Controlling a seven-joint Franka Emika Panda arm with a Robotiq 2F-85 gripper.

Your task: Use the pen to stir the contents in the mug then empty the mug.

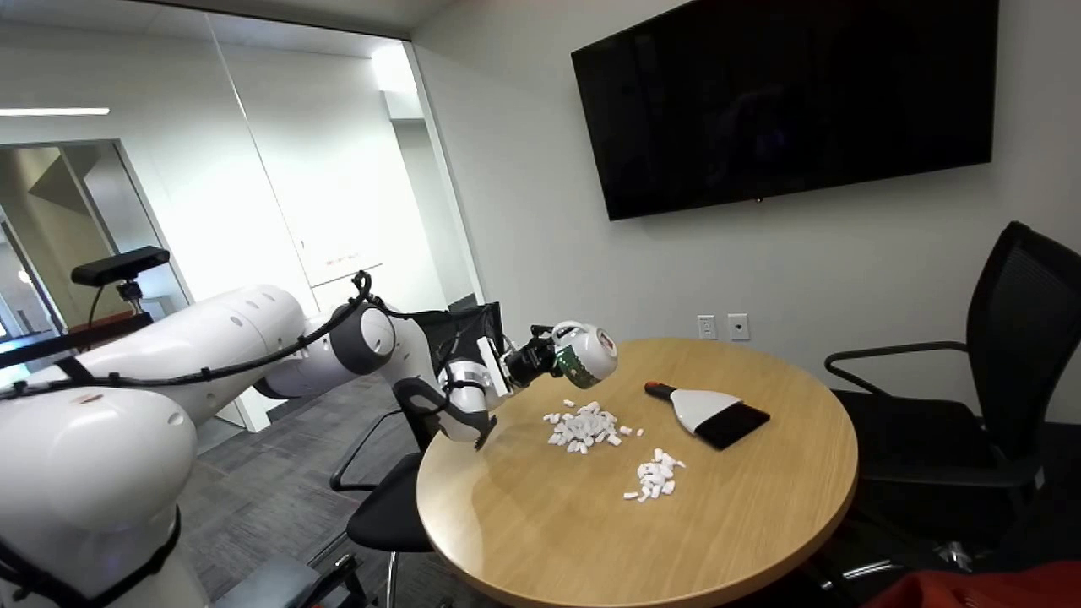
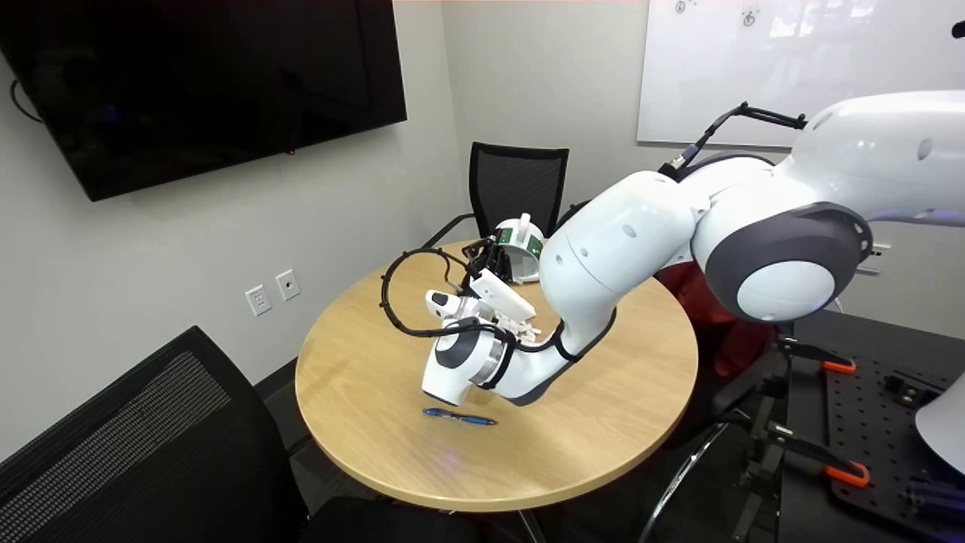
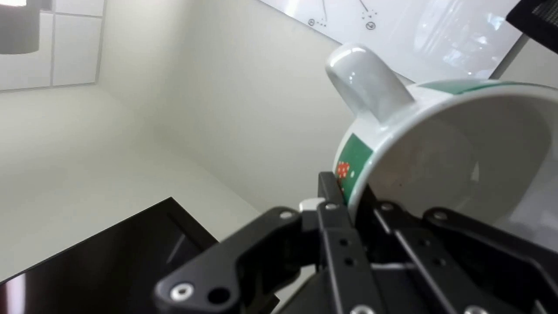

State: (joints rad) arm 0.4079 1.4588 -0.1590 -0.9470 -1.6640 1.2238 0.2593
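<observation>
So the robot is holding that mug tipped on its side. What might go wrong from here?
The mug could slip or twist: the end effector seems to pinch only its wall near the rim.
In an exterior view, the arm's wrist looks close to the pen, though the gap is hard to judge; moving lower, it might knock it away.
The white bits lie loose in two piles on the table, so a careless sweep might scatter them.

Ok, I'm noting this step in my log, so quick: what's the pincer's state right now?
Pincer: closed, holding the tilted mug.
</observation>
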